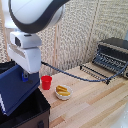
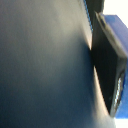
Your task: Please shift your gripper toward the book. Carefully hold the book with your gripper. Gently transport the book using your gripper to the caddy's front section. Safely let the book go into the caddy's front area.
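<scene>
My gripper (image 1: pixel 24 75) carries the book (image 1: pixel 17 90), jaws clamped on its upper edge, tilted above the black caddy (image 1: pixel 35 112) at the exterior view's lower left. The book's lower edge sits at the caddy's rim. It is a flat, plain navy hardcover. Beside it on the worktop (image 1: pixel 95 105): a red cup (image 1: pixel 46 82), a small bowl (image 1: pixel 63 93), with open wood towards the toaster oven (image 1: pixel 112 56).
</scene>
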Available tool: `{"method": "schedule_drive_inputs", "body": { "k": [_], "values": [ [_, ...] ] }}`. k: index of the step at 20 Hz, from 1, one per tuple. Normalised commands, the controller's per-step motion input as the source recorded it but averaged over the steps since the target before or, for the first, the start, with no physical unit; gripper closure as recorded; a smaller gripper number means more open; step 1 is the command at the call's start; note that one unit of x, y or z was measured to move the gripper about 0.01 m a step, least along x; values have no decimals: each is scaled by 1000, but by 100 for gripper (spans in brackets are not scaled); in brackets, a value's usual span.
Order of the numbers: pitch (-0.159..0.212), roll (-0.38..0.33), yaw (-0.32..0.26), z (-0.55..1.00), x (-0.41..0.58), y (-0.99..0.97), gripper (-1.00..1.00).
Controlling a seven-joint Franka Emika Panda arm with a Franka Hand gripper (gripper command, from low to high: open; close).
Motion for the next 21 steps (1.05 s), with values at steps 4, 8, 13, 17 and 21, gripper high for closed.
{"method": "schedule_drive_inputs", "body": {
  "k": [4, 8, 13, 17, 21],
  "values": [
    [1, 0, -226, -120, 0, 482, -100],
    [15, -16, -116, -5, 0, 327, -100],
    [36, -36, -91, 101, -34, 207, -100],
    [26, 25, -79, 287, 36, -184, -100],
    [11, 138, 121, 66, 260, -534, -100]
  ]
}}
